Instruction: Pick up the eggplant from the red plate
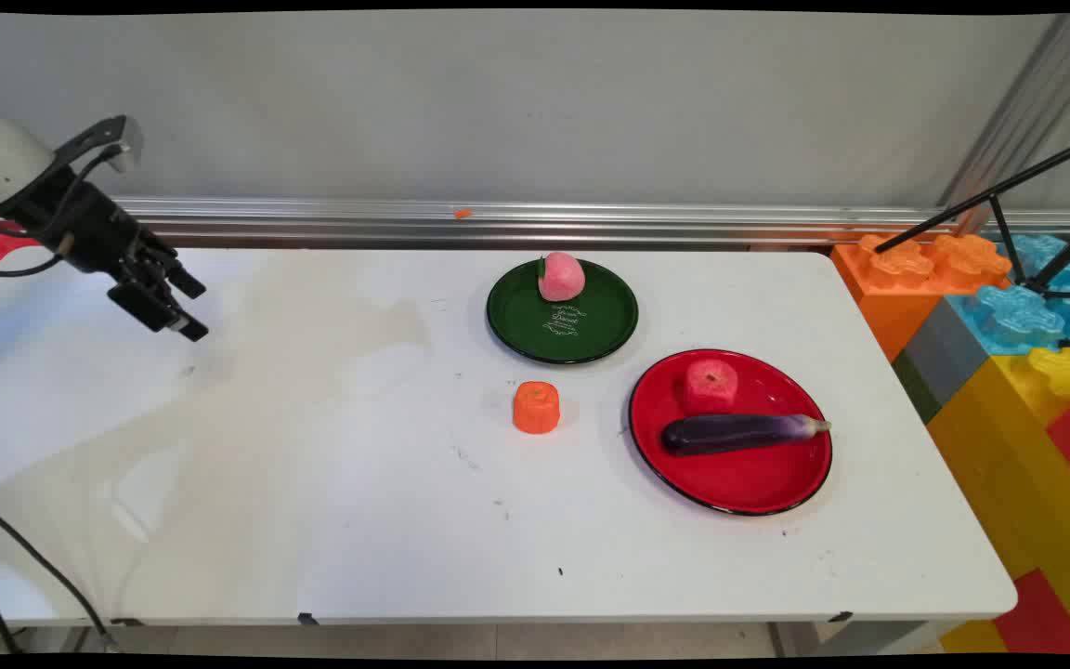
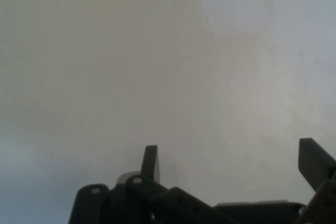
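Observation:
My gripper [image 1: 184, 305] hangs open above the table's far left, holding nothing, well away from every object. In the hand view its two fingers [image 2: 150, 162] stand wide apart over bare white tabletop [image 2: 157, 66]. A pink peach [image 1: 561, 277] sits at the back of a green plate [image 1: 521, 321] in the middle of the table. An orange carrot piece [image 1: 536, 408] stands on the table in front of that plate. To its right a red plate [image 1: 758, 483] holds a red apple-like piece [image 1: 711, 384] and a purple eggplant [image 1: 739, 432].
Big coloured toy blocks [image 1: 1009, 353] stand past the table's right edge, with a black tripod [image 1: 1009, 200] over them. A metal rail [image 1: 498, 223] runs along the wall behind the table. Black cables [image 1: 24, 557] hang at the near left corner.

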Tool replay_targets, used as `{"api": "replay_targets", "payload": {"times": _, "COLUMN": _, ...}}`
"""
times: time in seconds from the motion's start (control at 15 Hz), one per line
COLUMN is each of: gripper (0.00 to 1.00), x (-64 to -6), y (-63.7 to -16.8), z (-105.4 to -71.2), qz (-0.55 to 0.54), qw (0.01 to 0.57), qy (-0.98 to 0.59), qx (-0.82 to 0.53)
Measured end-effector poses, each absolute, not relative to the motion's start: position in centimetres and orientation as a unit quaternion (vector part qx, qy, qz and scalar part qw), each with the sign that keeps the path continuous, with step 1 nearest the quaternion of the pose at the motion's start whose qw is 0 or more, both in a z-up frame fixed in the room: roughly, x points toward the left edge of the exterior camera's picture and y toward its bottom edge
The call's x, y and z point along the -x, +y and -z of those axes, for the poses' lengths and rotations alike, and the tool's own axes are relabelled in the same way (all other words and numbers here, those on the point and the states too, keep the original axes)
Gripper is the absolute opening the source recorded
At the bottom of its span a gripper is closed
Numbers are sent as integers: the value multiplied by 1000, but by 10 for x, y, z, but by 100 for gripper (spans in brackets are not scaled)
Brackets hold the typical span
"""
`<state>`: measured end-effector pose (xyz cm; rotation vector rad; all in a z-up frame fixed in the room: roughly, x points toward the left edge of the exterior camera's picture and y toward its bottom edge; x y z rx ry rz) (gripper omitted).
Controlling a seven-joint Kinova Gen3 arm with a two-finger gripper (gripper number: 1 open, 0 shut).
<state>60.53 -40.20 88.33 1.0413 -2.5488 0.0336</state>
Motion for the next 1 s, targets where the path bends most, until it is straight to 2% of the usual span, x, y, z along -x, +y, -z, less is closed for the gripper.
{"api": "replay_targets", "payload": {"times": 0.47, "gripper": 100, "x": -547, "y": -391, "z": -905, "qz": -32, "qw": 191, "qy": -900, "qx": -390}}
{"api": "replay_targets", "payload": {"times": 1.0, "gripper": 100, "x": -422, "y": -388, "z": -911, "qz": -48, "qw": 208, "qy": -898, "qx": -385}}
